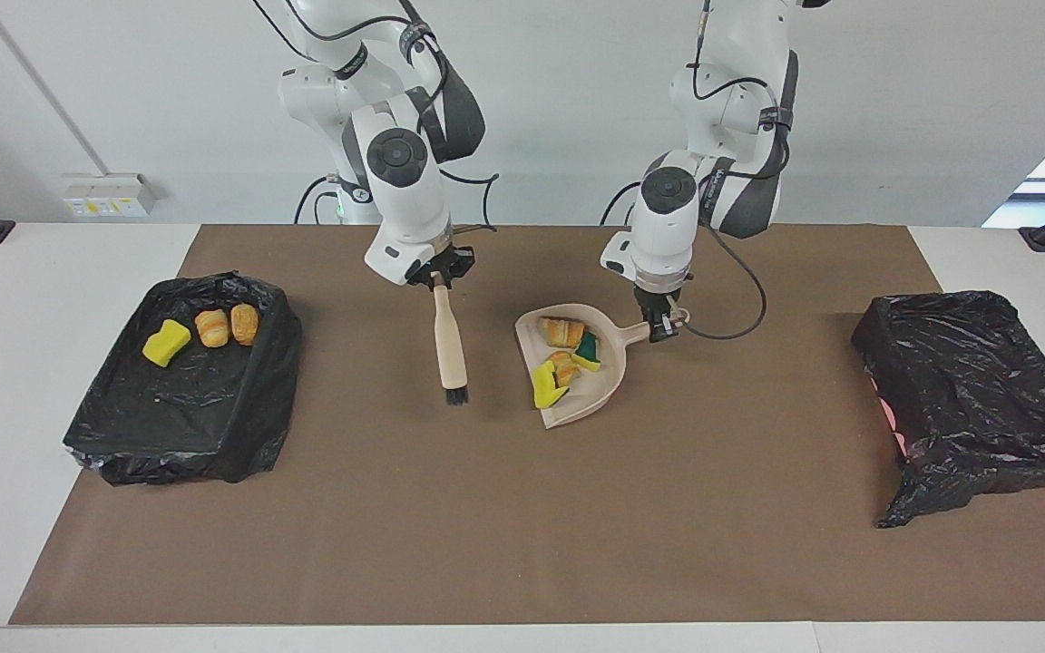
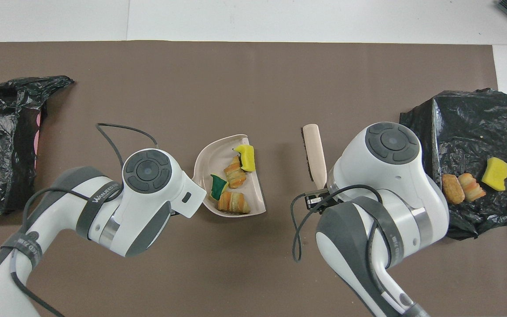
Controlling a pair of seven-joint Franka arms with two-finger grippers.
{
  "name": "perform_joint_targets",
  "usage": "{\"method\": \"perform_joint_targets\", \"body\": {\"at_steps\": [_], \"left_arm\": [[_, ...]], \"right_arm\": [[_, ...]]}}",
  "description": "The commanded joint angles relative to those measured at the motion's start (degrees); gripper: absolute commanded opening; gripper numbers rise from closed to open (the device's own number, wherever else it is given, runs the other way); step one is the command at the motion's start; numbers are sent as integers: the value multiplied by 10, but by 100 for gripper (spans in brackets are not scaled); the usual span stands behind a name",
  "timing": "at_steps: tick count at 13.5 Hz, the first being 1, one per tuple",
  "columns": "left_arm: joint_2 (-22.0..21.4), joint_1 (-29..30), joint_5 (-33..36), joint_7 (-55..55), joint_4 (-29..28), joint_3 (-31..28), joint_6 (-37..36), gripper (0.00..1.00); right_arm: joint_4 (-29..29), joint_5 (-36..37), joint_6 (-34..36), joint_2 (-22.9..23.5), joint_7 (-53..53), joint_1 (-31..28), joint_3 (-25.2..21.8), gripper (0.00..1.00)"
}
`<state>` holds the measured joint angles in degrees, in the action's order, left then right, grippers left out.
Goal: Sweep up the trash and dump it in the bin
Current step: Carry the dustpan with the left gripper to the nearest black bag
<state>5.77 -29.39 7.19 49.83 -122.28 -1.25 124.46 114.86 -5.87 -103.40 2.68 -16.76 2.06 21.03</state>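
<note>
So here's what you've got: the dustpan [image 1: 588,376] sits on the brown mat [image 1: 504,526] about mid-table, slightly toward the left arm's end; in it are four bits of trash, a bread lump [image 1: 561,331], a green-and-yellow sponge piece [image 1: 588,350] at the handle end, a second bread lump [image 1: 564,365] and a yellow sponge [image 1: 547,384] right at the open lip. The bin lined with a black bag [image 1: 187,408] at the right arm's end of the table holds three more: a yellow sponge piece [image 1: 166,342] and two bread lumps [image 1: 212,327] side by side along its edge nearest the robots. At the left arm's end there's a second black-bagged bin [image 1: 976,399]; you can't see what's inside it.

Arms: your left gripper [image 1: 663,328] points straight down, fingers clamped on the dustpan's handle; your right gripper [image 1: 436,277] hangs over the mat between the dustpan and the filled bin, fingers pinched on the top of the brush [image 1: 450,349] handle; the brush is held nearly level, bristles down, well apart from the dustpan; can't tell if the bristles touch the mat.
</note>
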Motion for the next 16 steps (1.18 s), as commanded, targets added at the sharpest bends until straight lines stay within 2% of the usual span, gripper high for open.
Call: {"method": "perform_joint_targets", "body": {"at_steps": [1, 4, 6, 7, 10, 13, 16], "left_arm": [[-16, 38, -10, 60, 2, 4, 14, 0], [-25, 74, -24, 125, 20, 3, 11, 0], [-26, 112, -24, 172, 41, 3, 5, 0], [-28, 133, -24, 202, 51, 3, 3, 0], [-37, 199, -50, 305, 77, 2, -34, 0], [-27, 266, -87, 404, 135, -1, -87, 0], [12, 349, -107, 460, 217, -2, -150, 0]], "right_arm": [[59, -52, -4, -51, -56, 5, 10, 0], [91, -70, -23, -63, -122, 75, 9, 0], [95, -89, -38, -66, -144, 99, 10, 0], [104, -121, -40, -71, -144, 102, 9, 0], [151, -130, -72, -75, -167, 161, 9, 0], [192, -132, -83, -107, -164, 167, 10, 0], [225, -141, -88, -134, -167, 193, 9, 0]]}}
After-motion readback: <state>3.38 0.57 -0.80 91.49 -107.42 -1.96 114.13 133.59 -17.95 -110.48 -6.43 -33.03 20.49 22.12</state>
